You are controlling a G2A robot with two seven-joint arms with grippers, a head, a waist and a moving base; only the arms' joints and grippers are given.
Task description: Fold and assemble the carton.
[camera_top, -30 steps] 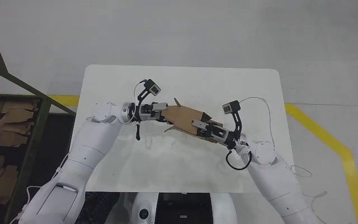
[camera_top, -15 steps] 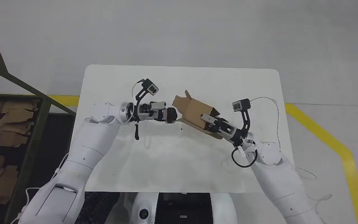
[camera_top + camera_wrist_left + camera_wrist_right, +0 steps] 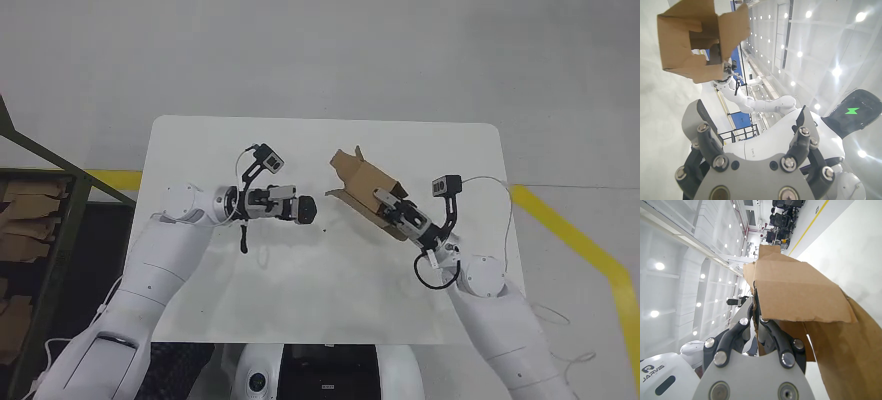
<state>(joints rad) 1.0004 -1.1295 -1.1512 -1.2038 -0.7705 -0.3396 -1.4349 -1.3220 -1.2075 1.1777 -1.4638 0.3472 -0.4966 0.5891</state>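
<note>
Nearest the robot, right claw (image 3: 755,313) pinched closed on one wall of the brown carton (image 3: 364,184), tilted over the white tabletop (image 3: 250,290), right of centre. Opposite, left claw (image 3: 751,106) spread wide, empty, near the carton but apart from it. Farther out, carton body opened into a tube, end flaps loose and unfolded; probably early on, folding and closing not yet done

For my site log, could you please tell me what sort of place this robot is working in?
Probably a large industrial hall or robotics lab: rows of ceiling lights high overhead, a yellow floor line, and office chairs in the distance.
</note>
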